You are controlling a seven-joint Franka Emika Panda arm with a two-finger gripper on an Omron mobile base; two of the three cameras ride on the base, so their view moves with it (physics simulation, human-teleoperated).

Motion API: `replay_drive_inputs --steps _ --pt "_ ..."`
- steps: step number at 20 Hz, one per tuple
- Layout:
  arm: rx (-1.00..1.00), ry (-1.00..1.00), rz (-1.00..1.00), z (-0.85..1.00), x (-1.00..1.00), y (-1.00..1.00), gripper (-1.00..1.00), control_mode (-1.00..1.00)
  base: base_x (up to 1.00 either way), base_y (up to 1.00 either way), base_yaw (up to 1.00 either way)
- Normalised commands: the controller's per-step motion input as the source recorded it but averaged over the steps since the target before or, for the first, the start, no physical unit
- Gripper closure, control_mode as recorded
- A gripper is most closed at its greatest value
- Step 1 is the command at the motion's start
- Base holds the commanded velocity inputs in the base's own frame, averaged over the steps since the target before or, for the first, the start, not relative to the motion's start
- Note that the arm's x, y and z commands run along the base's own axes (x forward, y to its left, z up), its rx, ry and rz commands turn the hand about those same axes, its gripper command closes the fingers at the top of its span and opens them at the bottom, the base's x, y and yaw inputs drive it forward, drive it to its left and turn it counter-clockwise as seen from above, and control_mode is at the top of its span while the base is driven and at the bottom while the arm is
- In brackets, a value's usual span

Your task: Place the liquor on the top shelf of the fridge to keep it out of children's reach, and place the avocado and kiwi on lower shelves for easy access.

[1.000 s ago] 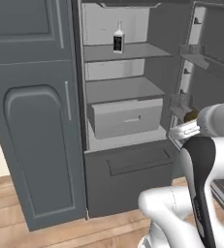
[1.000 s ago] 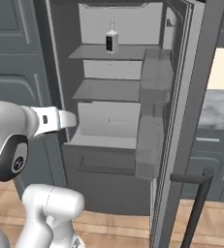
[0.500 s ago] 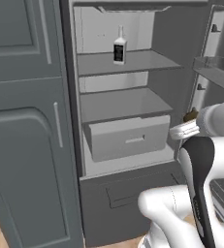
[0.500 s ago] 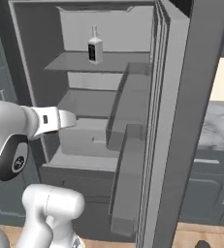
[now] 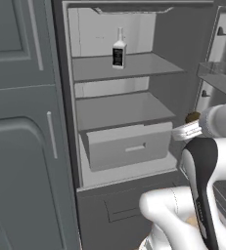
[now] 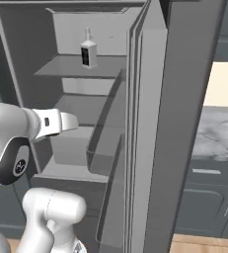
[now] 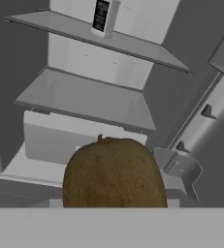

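The fridge [image 5: 65, 146] stands open ahead of me. The liquor [image 5: 118, 51] is upright on the top shelf [image 5: 144, 66], and it is also visible in the right base view [image 6: 88, 51] and the hand view [image 7: 103, 17]. Below it lies a bare lower shelf [image 5: 129, 110] over a closed drawer [image 5: 129, 146]. My gripper [image 5: 192, 123] hangs in front of the fridge at drawer height, to the right. It is shut on the kiwi [image 7: 113, 174], a brown fuzzy fruit that hides the fingertips. The kiwi [image 5: 192, 117] shows as a brown spot. The avocado is out of view.
The fridge door [image 6: 155, 123] swings open on the right, close to my arm, with bins [image 5: 217, 73] on its inner side. Tall dark grey cabinets [image 5: 21, 122] flank the fridge on the left. A marbled counter [image 6: 219, 133] lies beyond the door.
The whole picture has shifted and grown: the base has driven closer to the fridge. The arm keeps its pose with the kiwi held. The liquor stays on its shelf.
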Motion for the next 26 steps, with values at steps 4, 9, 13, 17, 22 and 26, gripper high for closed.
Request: replay_drive_inputs --steps 4,9,13,17,22,26 --pt "0.0 0.0 0.0 0.0 0.0 0.0 1.0 1.0 0.37 0.08 0.0" --pt "0.0 0.0 0.0 0.0 0.0 0.0 1.0 1.0 0.43 0.11 0.0" --pt "0.0 0.0 0.0 0.0 0.0 0.0 1.0 1.0 0.45 0.3 0.0" --pt "0.0 0.0 0.0 0.0 0.0 0.0 1.0 1.0 0.27 0.36 0.0" --pt "0.0 0.0 0.0 0.0 0.0 0.0 1.0 1.0 0.08 0.25 0.0" --pt "0.0 0.0 0.0 0.0 0.0 0.0 1.0 1.0 0.03 0.17 0.0"
